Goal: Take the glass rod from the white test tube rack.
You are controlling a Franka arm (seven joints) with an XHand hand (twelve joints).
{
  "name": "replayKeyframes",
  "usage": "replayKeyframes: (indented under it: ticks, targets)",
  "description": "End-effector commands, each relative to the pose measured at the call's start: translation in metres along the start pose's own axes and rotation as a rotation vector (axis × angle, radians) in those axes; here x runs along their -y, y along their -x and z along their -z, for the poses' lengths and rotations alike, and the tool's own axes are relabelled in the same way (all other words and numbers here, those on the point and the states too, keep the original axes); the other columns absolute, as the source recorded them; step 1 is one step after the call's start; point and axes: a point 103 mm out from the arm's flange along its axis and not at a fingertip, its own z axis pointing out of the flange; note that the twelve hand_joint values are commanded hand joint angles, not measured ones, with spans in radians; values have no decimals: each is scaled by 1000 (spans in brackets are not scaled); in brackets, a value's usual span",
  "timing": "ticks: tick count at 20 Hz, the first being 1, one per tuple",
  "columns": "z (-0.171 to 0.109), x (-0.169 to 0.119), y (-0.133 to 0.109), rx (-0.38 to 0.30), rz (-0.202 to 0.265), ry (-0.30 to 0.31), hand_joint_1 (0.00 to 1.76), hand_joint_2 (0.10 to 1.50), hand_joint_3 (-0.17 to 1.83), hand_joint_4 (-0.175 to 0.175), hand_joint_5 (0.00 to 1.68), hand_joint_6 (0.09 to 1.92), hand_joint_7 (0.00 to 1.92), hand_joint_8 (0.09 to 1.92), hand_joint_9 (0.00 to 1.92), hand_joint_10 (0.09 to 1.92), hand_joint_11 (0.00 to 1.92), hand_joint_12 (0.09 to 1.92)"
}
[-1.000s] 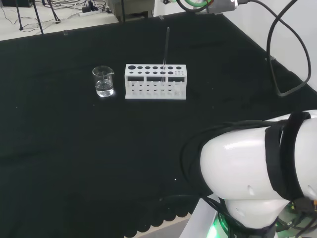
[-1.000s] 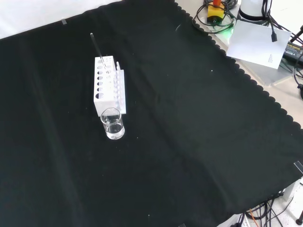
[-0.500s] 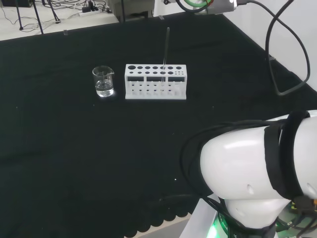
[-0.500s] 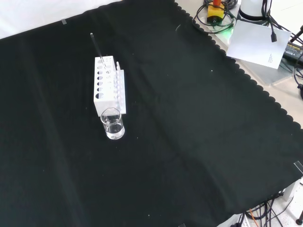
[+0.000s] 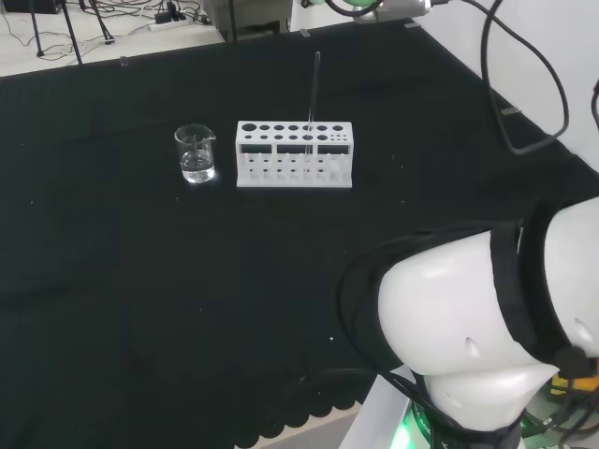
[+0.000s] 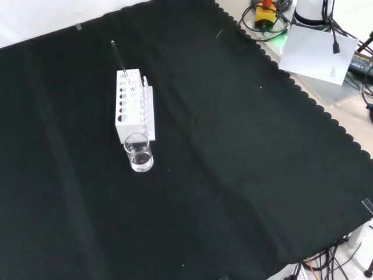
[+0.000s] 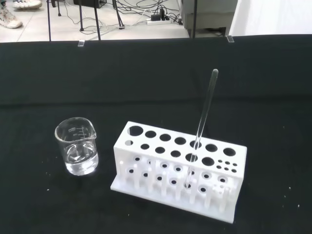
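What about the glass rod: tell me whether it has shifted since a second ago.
No. The glass rod stands in the same hole of the white test tube rack, with the beaker to the rack's left in the head view, as before.

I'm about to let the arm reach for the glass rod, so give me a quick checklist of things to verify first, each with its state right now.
1. Glass rod stands in the white test tube rack, leaning slightly: ok.
2. Rod's upper part is free to grasp: ok.
3. Rack sits flat on the black cloth: ok.
4. Beaker stands apart from the rack, beside its end: ok.
5. Hand's finger state: cannot tell.
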Motion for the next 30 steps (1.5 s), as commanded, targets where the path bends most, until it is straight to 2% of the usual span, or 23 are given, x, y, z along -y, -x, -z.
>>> replayKeyframes:
  ticks: [1,8,13,19,20,21,22,24,26,27,30]
  targets:
    - [-2,-52,7,4,2,11,638,910,606,-113,101,87,0,685,54,818,0,1269]
    - [-24,-104,20,-15,23,-16,631,909,606,-113,107,87,0,713,52,818,0,1280]
    - [-39,-131,31,-19,35,-25,628,910,607,-112,110,87,0,733,50,819,0,1288]
    - [-54,-159,43,-27,16,-43,624,912,608,-112,114,87,0,766,50,824,0,1296]
    - [-58,-164,46,-27,4,-48,623,912,608,-113,115,87,0,772,50,825,0,1296]
    - [-64,-167,50,15,-34,-44,623,912,608,-113,116,87,0,776,49,825,0,1297]
    - [-69,-170,53,43,-21,-62,622,912,608,-113,117,87,0,784,49,826,0,1298]
    - [-77,-178,57,47,-29,-113,621,912,608,-113,118,87,0,793,50,827,0,1299]
    - [-84,-187,60,18,-21,-113,620,912,608,-113,118,87,3,800,54,830,0,1300]
    - [-88,-190,64,19,-39,-119,619,912,608,-114,119,87,9,804,62,833,0,1301]
    - [-101,-195,70,23,-43,-122,618,909,609,-119,140,87,36,830,101,843,0,1347]
